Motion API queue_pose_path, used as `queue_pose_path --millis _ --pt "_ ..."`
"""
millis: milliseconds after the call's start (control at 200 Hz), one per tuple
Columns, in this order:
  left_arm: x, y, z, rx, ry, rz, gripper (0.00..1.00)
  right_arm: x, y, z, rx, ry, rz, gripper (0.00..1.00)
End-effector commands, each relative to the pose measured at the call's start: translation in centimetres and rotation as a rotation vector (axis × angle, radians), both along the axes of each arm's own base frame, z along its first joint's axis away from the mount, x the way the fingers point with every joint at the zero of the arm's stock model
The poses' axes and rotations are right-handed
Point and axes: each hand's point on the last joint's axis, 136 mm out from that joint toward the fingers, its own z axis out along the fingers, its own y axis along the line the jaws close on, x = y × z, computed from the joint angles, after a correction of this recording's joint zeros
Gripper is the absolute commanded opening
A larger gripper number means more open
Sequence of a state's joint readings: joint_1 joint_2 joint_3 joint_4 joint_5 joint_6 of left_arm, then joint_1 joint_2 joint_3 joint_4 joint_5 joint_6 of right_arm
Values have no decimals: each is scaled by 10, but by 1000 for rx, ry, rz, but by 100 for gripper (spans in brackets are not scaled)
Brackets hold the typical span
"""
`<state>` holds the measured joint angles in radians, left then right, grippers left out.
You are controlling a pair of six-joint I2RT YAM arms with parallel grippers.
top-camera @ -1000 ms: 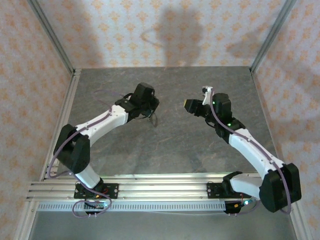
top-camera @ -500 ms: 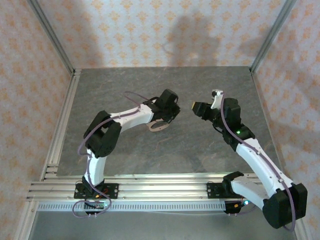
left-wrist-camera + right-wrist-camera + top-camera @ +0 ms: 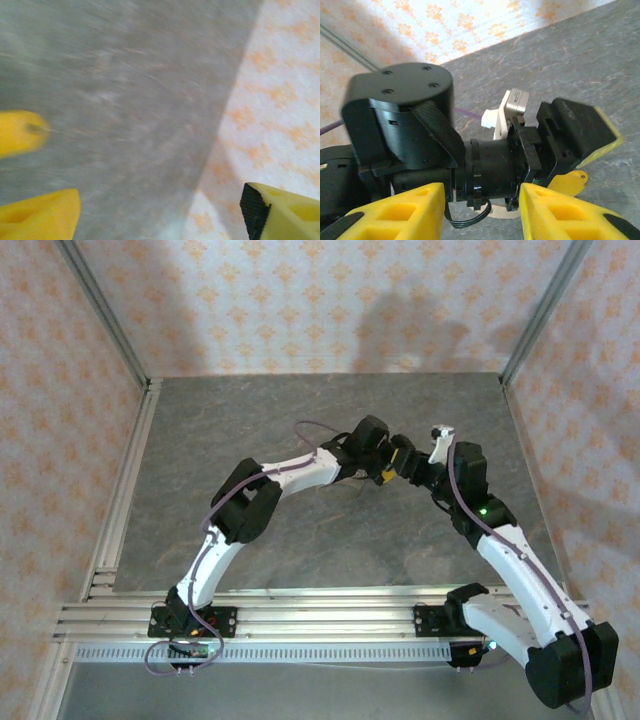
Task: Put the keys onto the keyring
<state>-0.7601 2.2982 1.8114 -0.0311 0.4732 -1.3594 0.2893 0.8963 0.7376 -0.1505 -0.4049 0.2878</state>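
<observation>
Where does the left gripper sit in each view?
Top external: the left gripper near picture centre.
Left wrist: its yellow fingers in the bottom corners.
Right wrist: the gripper centre-right, black with a yellow pad.
Shared landmark: grey table meeting patterned wall.

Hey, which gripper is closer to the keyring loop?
Left. The keyring hangs or lies right under the wrist end of the left gripper. The right gripper points at it from beyond the left gripper's tip, a little farther off.

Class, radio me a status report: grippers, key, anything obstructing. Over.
Left gripper wide open. Right gripper jaws apart. Tiny yellow-headed metal key beside left gripper. Both grippers crowded close together.
</observation>
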Motion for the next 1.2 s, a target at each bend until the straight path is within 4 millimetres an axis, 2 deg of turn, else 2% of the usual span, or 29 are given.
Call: queue_pose_path --millis 0,105,175,250,295,305,320,400,535,621,766,841,941,1096,1196 --pt "-4 -20 68 -110 -173 -135 88 -2 -13 14 -11 -35 -52 43" --pt "-1 -2 97 -95 -274 -142 89 -5 -22 21 -13 -56 -92 46" --pt "2 22 117 -51 -349 -126 91 -5 -31 22 -21 -63 -132 49" --pt "7 58 139 23 -433 -98 93 -2 -41 22 -30 -66 -184 54" --pt "11 85 149 84 -477 -61 93 0 -47 22 -36 -66 -220 59" --pt "13 91 146 103 -479 -54 93 1 -49 22 -38 -66 -232 60" --pt "11 102 161 110 -512 -37 94 1 -52 22 -40 -66 -249 62" --pt "13 159 177 238 -585 47 94 6 -71 25 -68 -78 -354 72" --pt "3 263 187 573 -680 184 96 15 -112 27 -166 -103 -576 90" --pt "-9 321 190 766 -742 258 97 22 -134 23 -250 -116 -685 95" --pt "-31 410 184 1032 -794 431 99 33 -163 0 -362 -110 -810 100" --pt "-45 449 182 1165 -832 542 100 42 -174 -17 -398 -83 -845 100" --pt "-59 492 163 1307 -807 611 100 51 -188 -44 -455 -41 -891 100" --pt "-74 541 109 1419 -676 614 100 61 -199 -82 -541 -34 -942 100" --pt "-78 551 71 1373 -647 627 100 70 -194 -96 -594 -31 -875 100"
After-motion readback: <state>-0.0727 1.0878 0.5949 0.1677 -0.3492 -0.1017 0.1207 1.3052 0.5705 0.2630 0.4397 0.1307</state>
